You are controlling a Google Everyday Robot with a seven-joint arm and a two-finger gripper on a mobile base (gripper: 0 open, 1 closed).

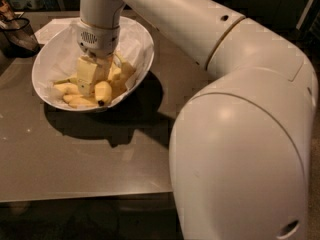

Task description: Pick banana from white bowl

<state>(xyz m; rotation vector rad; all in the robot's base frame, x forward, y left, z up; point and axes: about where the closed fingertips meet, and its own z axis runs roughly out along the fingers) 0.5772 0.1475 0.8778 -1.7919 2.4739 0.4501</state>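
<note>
Camera view: the gripper [92, 79] is sunk low in the white bowl [34, 76], right beside a banana [103, 91] that lies toward the near rim. Whether it is spread or pinching that fruit cannot be told, though it seems to be touching it. No banana is clear of the bowl, so the lift looks left to do. Crumpled paper [135, 34] lines the bowl under several more bananas. A dark mesh basket [20, 34] stands near it on the table [100, 154].
</note>
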